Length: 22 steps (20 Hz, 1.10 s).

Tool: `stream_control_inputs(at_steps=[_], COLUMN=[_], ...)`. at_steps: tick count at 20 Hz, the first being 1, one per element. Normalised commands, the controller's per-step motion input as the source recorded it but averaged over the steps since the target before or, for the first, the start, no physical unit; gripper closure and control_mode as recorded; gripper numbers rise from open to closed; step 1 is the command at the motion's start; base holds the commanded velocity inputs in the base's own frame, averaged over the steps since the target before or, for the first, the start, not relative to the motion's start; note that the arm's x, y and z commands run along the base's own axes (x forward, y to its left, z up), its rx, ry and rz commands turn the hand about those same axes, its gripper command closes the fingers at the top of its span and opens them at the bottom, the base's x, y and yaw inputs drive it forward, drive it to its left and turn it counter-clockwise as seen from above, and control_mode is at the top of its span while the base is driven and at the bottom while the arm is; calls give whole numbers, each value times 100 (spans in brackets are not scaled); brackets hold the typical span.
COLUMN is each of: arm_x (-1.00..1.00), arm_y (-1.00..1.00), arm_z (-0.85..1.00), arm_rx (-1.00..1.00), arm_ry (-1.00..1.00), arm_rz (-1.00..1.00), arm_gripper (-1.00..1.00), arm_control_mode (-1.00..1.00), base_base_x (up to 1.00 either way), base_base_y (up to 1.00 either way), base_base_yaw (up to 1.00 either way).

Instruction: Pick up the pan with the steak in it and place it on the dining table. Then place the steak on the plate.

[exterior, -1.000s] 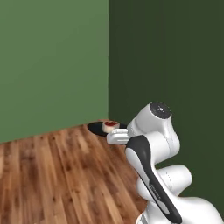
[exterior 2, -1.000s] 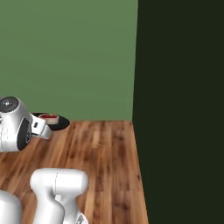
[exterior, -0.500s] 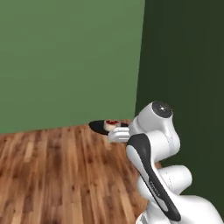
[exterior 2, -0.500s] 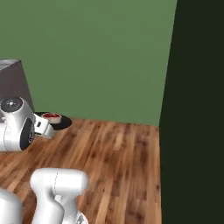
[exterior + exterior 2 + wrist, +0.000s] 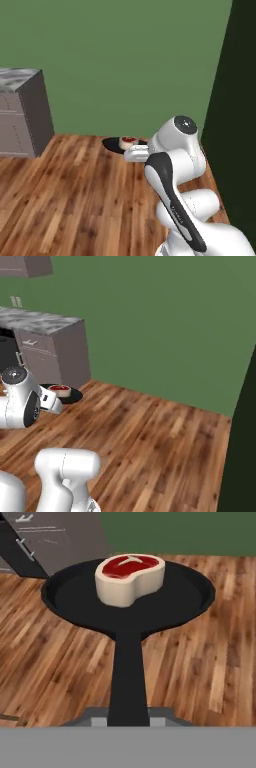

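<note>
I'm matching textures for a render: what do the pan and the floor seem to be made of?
The pan looks like matte black metal, possibly coated: uniformly dark, with no shine, handle included. The floor looks like varnished wood planks: brown grain streaks and visible board seams, with a slight sheen.

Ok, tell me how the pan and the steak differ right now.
Colour: the pan is plain black; the steak is red on top with a pale rim.
Size: the pan is much wider; the steak covers a small part of it.
Shape: the pan is round, shallow, with a long handle; the steak is a thick, lobed slab.
Both are carried together above the wooden floor.
</note>
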Motion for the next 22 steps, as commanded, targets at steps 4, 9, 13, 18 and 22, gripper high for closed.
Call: stream_control_inputs(at_steps=[4,9,13,18,22], arm_x=[0,0,0,0,0], arm_y=[0,0,0,0,0], arm_z=[0,0,0,0,0], arm_rx=[0,0,0,0,0], arm_ry=[0,0,0,0,0], arm_rz=[0,0,0,0,0], arm_gripper=[100,100,100,100,100], arm_control_mode=[100,100,100,100,100], base_base_x=[-1,-1,-1,-1,-2], base_base_y=[0,0,0,0,0], base_base_yaw=[50,50,50,50,50])
